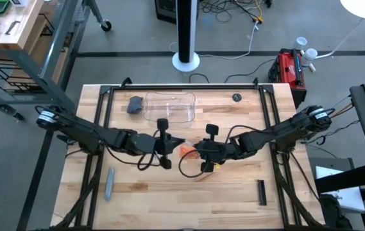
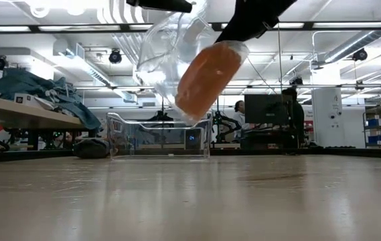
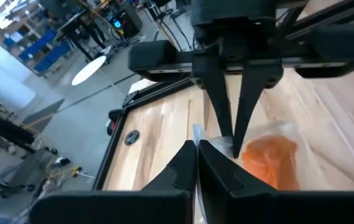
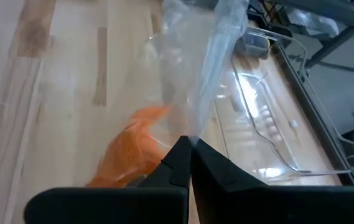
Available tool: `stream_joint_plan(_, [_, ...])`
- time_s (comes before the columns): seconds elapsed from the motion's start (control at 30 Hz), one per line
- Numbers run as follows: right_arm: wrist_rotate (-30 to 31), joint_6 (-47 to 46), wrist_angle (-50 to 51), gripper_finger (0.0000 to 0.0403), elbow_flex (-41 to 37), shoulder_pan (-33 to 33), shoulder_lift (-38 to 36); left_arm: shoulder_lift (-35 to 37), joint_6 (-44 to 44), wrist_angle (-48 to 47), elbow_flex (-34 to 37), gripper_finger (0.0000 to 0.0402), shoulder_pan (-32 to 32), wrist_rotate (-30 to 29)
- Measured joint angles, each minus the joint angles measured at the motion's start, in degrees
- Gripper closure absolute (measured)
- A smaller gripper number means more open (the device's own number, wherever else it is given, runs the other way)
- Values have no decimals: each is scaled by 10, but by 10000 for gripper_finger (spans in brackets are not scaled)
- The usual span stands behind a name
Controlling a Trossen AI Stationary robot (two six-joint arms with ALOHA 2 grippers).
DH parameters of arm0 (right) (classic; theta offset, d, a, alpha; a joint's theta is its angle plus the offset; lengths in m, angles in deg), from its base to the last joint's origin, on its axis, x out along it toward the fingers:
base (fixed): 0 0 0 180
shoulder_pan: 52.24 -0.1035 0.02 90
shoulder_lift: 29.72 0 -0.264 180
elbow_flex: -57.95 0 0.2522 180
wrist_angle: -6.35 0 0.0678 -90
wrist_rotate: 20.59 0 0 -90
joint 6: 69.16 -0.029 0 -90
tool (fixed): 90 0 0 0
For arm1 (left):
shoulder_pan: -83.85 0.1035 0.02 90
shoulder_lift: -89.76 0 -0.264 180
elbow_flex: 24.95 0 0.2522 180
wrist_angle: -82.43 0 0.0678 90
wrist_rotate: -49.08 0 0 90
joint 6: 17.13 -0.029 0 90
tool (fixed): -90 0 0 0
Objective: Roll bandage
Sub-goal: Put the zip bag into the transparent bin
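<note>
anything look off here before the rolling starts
Yes: the bandage is still inside its clear wrapper, hanging in the air between the left gripper and right gripper, both shut on the plastic. It can't be rolled until it's out.

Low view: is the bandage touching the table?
No. The orange bandage hangs inside the clear wrapper, well above the tabletop, with the room visible beneath it.

Bandage (image 2: 207, 77) blurred inside clear wrapper (image 2: 160, 50)
</note>
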Motion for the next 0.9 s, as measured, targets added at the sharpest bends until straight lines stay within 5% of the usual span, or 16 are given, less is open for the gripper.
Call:
stream_joint_plan(0.33, [-37,-22,-2,403,-9,0,0,31,73,4,0,370,0,-3])
stream_joint_plan(0.7, [-90,-32,-66,403,-48,2,-16,84,136,-71,10,243,-2,18])
stream_joint_plan(0.9, [-122,-52,-182,403,-140,11,-85,119,175,-36,66,196,-18,34])
